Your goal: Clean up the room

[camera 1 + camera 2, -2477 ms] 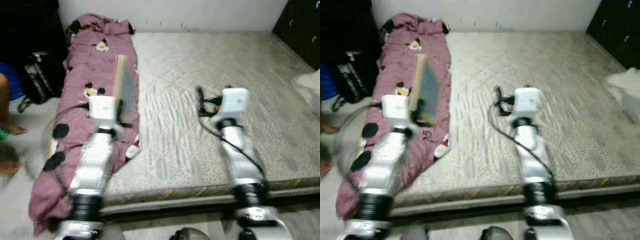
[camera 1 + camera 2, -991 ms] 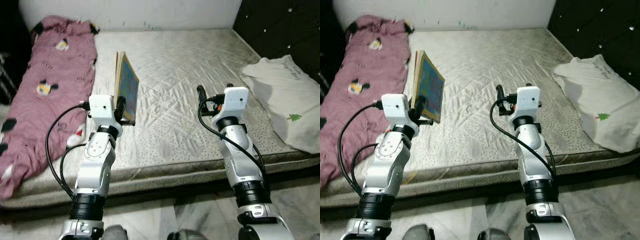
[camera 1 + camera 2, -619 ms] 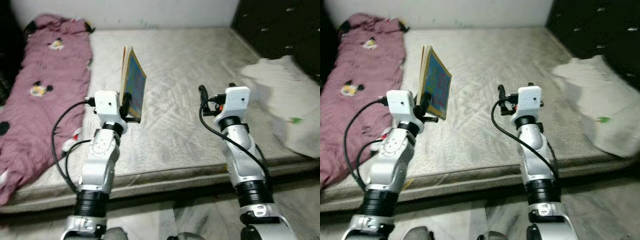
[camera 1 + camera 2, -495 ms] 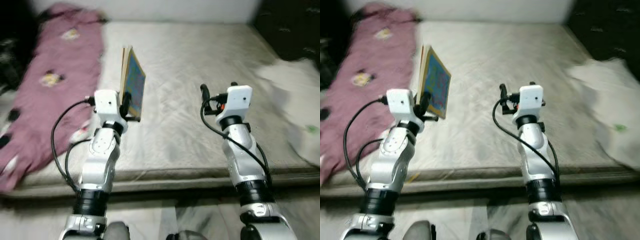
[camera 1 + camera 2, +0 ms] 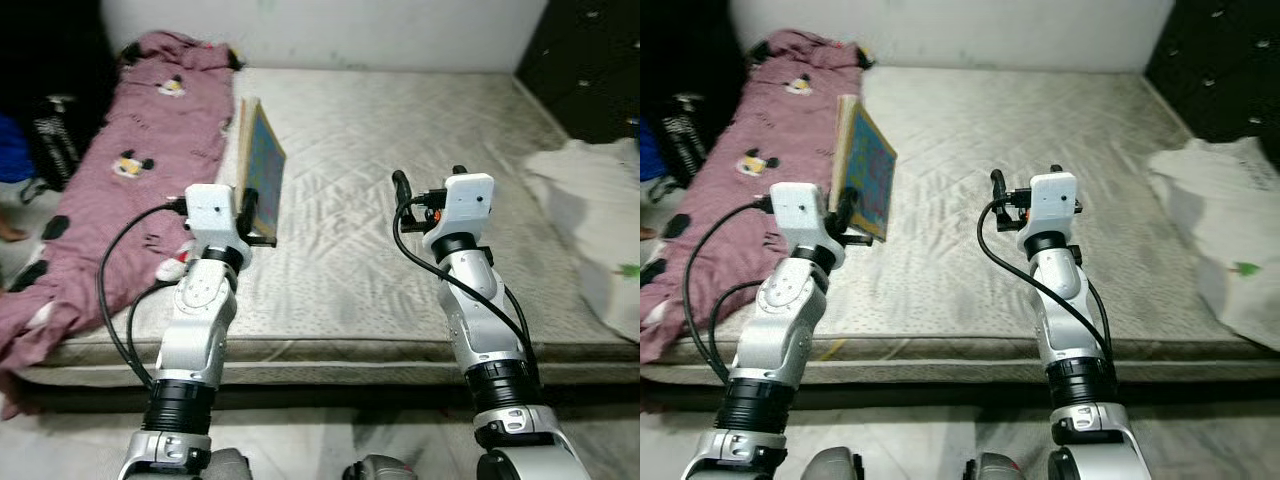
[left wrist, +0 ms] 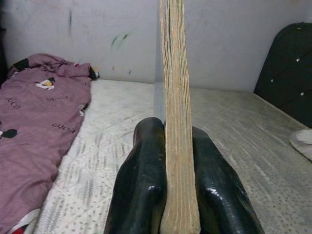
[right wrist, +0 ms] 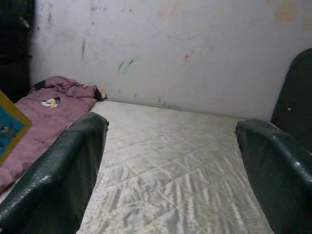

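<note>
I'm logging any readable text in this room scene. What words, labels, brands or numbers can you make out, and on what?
"GUCCI": dark print on the pink blanket, readable in the left wrist view.
Book in the left pincer: colourful cover, print too small to read.
White bag on the mattress: a small green mark, no readable words.
Black bag beside the bed: pale marks, too blurred.

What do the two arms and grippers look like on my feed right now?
Both arms are silver metal tubes with black ribbed joint rings near the base. Each wrist carries a white boxy block; the right one shows a small orange-red spot beside it. Loose black cables loop from each block down along the forearm. The left gripper and right gripper each have two long, glossy black fingers with rounded tips.
</note>
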Available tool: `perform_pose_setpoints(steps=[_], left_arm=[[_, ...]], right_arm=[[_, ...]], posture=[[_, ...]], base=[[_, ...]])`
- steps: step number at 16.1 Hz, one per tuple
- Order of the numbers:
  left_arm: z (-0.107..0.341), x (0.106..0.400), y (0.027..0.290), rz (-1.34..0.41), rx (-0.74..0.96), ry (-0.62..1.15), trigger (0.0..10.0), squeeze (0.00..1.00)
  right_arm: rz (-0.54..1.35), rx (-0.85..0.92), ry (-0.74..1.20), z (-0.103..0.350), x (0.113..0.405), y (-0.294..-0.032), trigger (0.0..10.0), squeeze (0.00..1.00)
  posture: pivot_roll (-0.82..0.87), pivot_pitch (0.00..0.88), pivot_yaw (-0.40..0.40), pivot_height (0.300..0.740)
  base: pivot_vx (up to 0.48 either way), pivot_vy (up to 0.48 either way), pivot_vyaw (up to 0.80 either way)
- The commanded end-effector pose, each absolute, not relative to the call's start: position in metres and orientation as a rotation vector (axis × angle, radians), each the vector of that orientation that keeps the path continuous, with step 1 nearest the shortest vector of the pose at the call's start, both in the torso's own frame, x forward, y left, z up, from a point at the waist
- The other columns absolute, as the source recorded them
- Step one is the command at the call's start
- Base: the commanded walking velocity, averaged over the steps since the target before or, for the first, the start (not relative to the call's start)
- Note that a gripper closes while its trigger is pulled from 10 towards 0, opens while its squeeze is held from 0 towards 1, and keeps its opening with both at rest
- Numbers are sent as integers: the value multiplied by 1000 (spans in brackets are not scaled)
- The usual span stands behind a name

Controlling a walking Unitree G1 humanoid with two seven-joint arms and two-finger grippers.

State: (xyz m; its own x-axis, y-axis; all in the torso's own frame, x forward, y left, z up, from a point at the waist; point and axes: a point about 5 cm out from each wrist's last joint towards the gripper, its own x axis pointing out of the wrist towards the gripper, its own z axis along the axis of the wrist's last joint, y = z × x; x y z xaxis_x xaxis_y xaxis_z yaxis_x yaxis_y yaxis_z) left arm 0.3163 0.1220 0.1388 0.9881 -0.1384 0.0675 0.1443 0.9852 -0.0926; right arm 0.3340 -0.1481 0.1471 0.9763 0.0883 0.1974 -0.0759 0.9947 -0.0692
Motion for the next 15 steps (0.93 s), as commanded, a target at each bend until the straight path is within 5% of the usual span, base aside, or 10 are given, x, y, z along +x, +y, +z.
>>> perform_pose_setpoints(steps=[1,11,15], left_arm=[[152,319,120,-153,-97,-122,10000,0],[152,319,117,-165,-101,-127,10000,0],[154,318,119,-160,-128,-150,10000,0]], right_arm=[[79,-59,-209,149,335,-149,10000,0],[79,-64,-217,151,336,-151,10000,0],[81,-68,-220,151,336,-151,10000,0]], posture=[[-22,0,-21,740],[-24,0,-24,740],[-24,0,-26,740]], base=[[0,-266,0],[0,-466,0],[0,0,0]])
